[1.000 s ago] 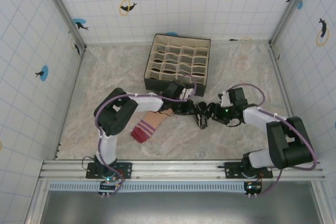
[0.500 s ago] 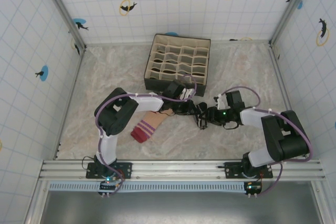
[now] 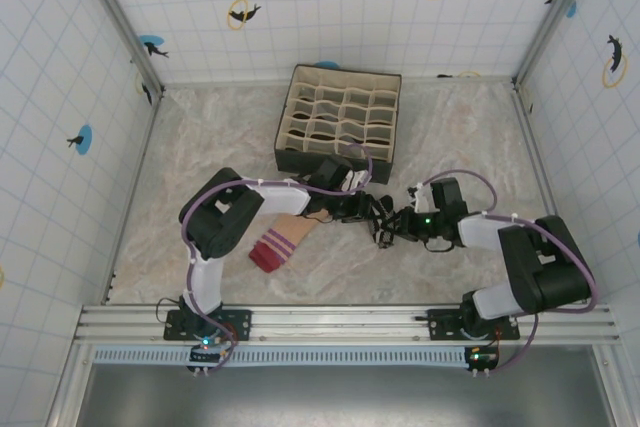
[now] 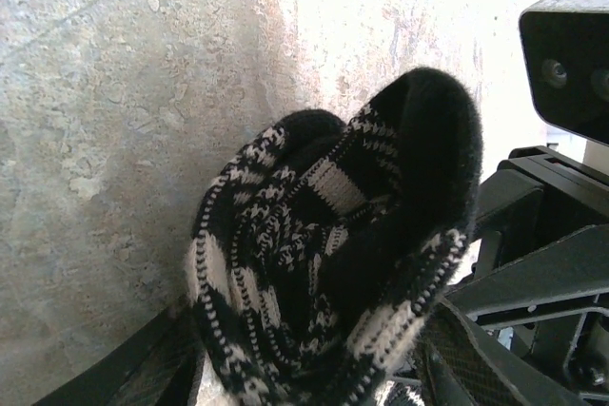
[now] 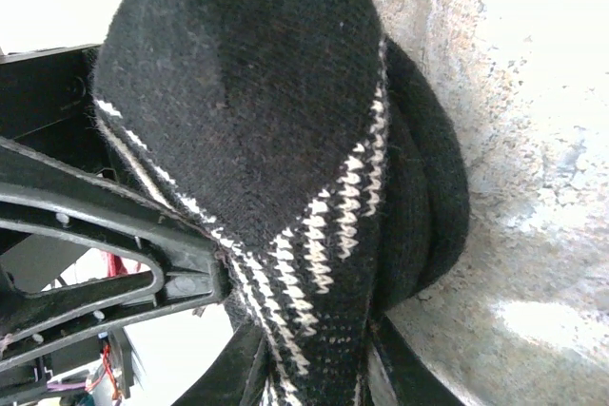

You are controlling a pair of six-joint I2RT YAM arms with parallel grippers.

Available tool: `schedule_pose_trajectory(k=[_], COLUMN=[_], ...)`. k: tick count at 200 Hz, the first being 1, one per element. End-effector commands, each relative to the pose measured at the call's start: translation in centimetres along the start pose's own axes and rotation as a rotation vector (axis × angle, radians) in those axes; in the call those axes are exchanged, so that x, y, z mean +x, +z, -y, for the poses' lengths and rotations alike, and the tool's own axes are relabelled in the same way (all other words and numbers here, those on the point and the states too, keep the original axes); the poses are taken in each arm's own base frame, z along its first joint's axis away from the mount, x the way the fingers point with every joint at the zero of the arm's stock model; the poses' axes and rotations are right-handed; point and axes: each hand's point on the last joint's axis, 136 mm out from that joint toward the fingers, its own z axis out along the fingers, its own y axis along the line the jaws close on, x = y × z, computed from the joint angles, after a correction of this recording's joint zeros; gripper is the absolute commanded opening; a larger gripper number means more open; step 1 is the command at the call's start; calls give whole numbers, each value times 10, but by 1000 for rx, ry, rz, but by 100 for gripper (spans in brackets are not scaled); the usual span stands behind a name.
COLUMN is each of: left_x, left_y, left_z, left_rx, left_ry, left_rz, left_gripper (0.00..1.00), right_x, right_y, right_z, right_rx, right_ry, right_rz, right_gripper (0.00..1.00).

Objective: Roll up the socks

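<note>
The black-and-white striped sock point(image 3: 384, 223) is bunched into a loose roll between my two grippers at the table's middle. In the left wrist view the roll point(image 4: 333, 254) lies on the table with my left gripper point(image 4: 314, 354) open, its fingers point(image 4: 143, 368) spread on either side of it. In the right wrist view the sock point(image 5: 285, 121) is pinched low down by my right gripper point(image 5: 319, 363), which is shut on it. The peach sock point(image 3: 281, 240), with dark red ends and purple stripes, lies flat to the left under the left arm.
A dark fabric organiser box point(image 3: 340, 122) with several beige compartments stands behind the grippers. Tiled walls close in the left, back and right. An aluminium rail point(image 3: 340, 322) runs along the near edge.
My right gripper has moved left onto the striped sock and closed on it. My left gripper, which was shut on the sock, has opened.
</note>
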Motion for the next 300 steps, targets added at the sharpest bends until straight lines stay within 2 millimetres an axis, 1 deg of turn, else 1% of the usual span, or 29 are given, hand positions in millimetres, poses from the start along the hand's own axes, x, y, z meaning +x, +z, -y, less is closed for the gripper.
schedule_pose_trajectory(k=[1, 13, 36, 46, 69, 73, 82, 87, 95, 114, 132, 143, 175, 198, 228, 234, 236, 240, 277, 300], left_x=[-2, -6, -17, -23, -34, -36, -39, -41, -43, -49, -59, -66, -80, -86, -96, -97, -100, -102, -119, -130], left_y=[-10, -15, -32, -42, -69, -73, -83, -89, -98, -119, -143, -157, -193, -213, -242, -245, -253, -257, -281, -288], left_z=[7, 15, 36, 46, 61, 63, 65, 65, 66, 62, 56, 53, 29, 12, -28, -34, -42, -48, -88, -108], left_rx=[2, 15, 49, 55, 41, 37, 23, 14, 1, -40, -100, -122, -246, -291, -391, -405, -415, -424, -510, -539], left_ry=[-6, 2, 27, 42, 72, 76, 81, 81, 81, 81, 83, 85, 66, 46, -31, -45, -64, -78, -106, -117], left_rz=[23, 39, 86, 116, 190, 202, 227, 241, 262, 313, 381, 417, 466, 490, 520, 522, 538, 546, 573, 576], left_gripper=[59, 60, 61, 61, 63, 64, 64, 66, 67, 66, 66, 66, 66, 65, 65, 65, 65, 65, 63, 63], right_x=[4, -3, -18, -25, -37, -42, -46, -48, -52, -60, -69, -73, -84, -95, -114, -118, -119, -122, -145, -159], right_y=[-5, -10, -25, -32, -50, -54, -61, -65, -70, -82, -93, -96, -97, -97, -94, -92, -91, -89, -71, -63], right_z=[14, 9, 0, -6, -22, -22, -27, -31, -36, -51, -66, -74, -97, -110, -130, -133, -135, -137, -159, -174], right_rx=[79, 81, 97, 99, 107, 131, 143, 150, 165, 208, 259, 282, 314, 322, 327, 332, 332, 333, 330, 295], right_ry=[10, -16, -83, -117, -208, -220, -251, -269, -296, -374, -443, -479, -549, -576, -620, -635, -642, -653, -761, -800], right_rz=[35, 75, 181, 232, 345, 377, 421, 444, 480, 564, 645, 677, 701, 724, 729, 724, 721, 717, 678, 704], right_gripper=[2, 0, 0, 0, 0, 0, 0, 0, 0, 0, 0, 0, 0, 0, 0, 0, 0, 0, 0, 0])
